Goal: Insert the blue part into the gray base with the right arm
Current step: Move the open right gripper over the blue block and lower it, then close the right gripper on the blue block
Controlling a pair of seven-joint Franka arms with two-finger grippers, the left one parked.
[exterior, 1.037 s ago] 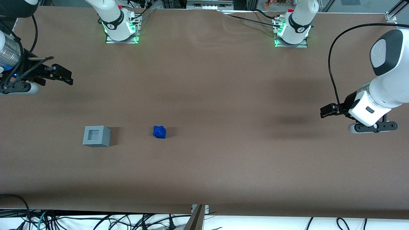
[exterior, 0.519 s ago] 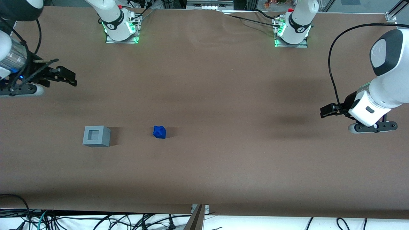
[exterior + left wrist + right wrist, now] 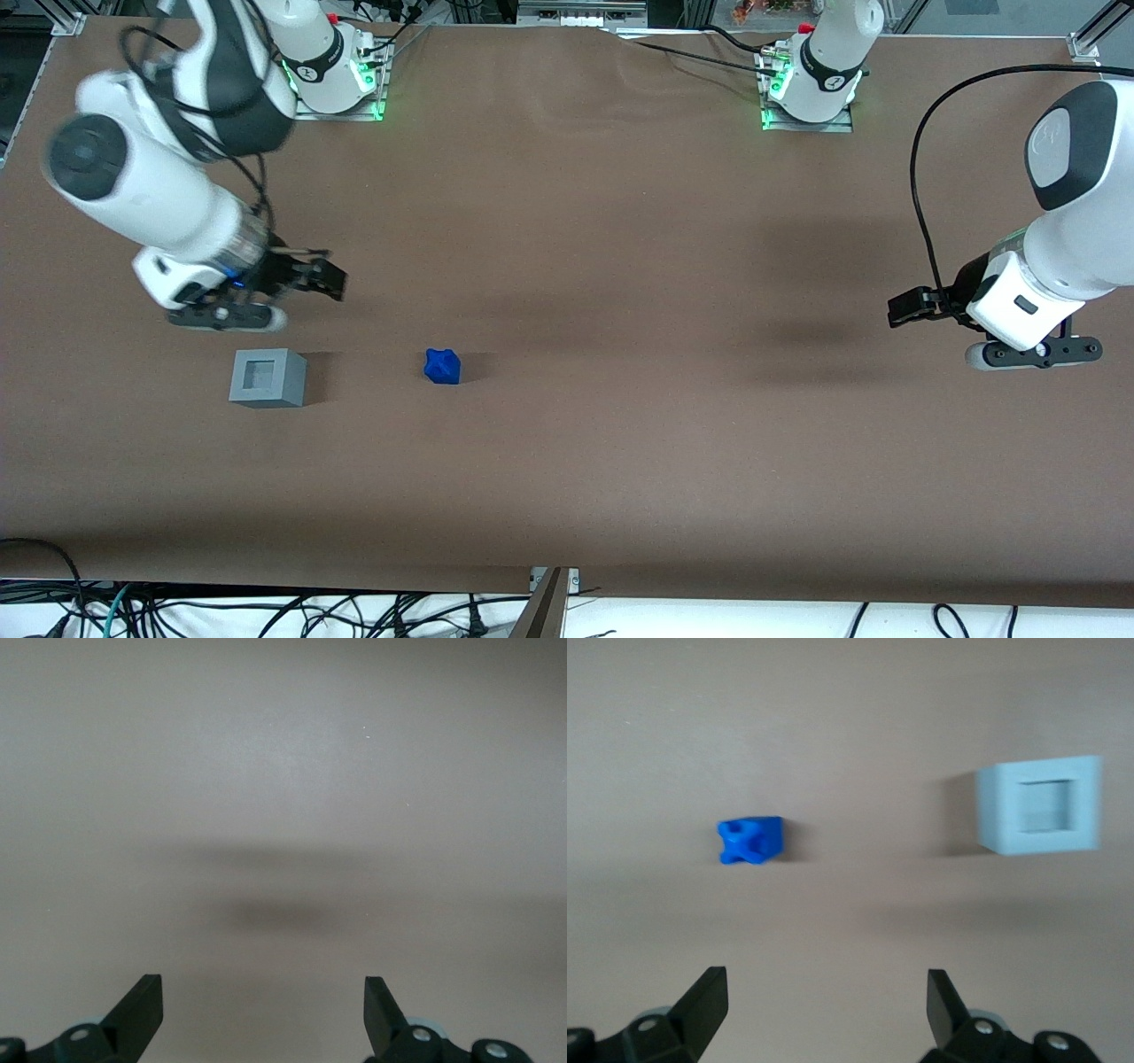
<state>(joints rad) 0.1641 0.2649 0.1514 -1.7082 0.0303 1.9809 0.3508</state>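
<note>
The blue part [image 3: 442,365] [image 3: 750,840] lies on the brown table. The gray base [image 3: 267,377] [image 3: 1041,805] stands beside it, recess facing up, toward the working arm's end. My right gripper [image 3: 330,280] [image 3: 824,988] hangs above the table, farther from the front camera than both objects. It is open with nothing between its black fingers [image 3: 709,990]. It touches neither object.
The right arm's white links [image 3: 151,190] reach over the table from its base mount [image 3: 337,84]. The parked arm [image 3: 1045,257] sits at the other end. Cables run along the table's near edge [image 3: 266,611].
The right arm has swung in from the table's end toward the middle and nearer the front camera. Its gripper now hovers high above the table. Base and blue part have not moved.
</note>
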